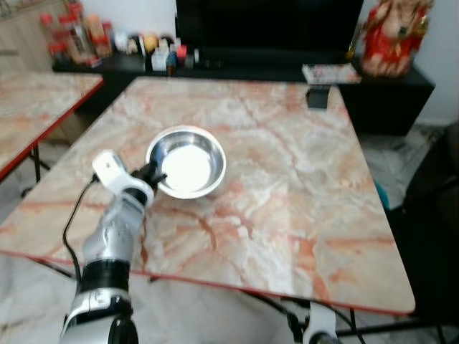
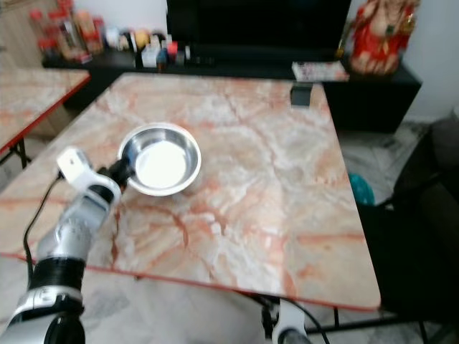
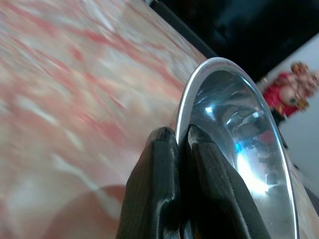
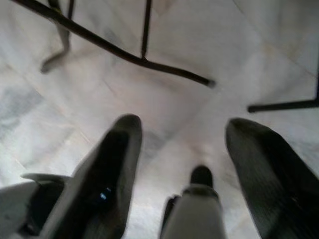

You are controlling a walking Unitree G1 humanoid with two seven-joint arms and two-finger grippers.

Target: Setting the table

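Marbled pink table [image 1: 287, 215] across mid frame, dark sideboard [image 1: 373, 93] along the top edge, red figurine [image 1: 393, 36] at upper right. Steel bowl [image 1: 186, 161] upright above the table, left of centre. Left tool [image 1: 152, 174] at the bowl's near-left rim, fingers [image 3: 159, 189] clenched on that rim, one inside, one outside. Right tool [image 4: 182, 144] low over pale floor [image 4: 169, 59], fingers spread, grasping nothing.

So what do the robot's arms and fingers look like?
The left arm is shiny silver with a black band, a white block at the wrist and a thin black cable. Both end effectors, left end effector and right end effector, have two long black fingers.
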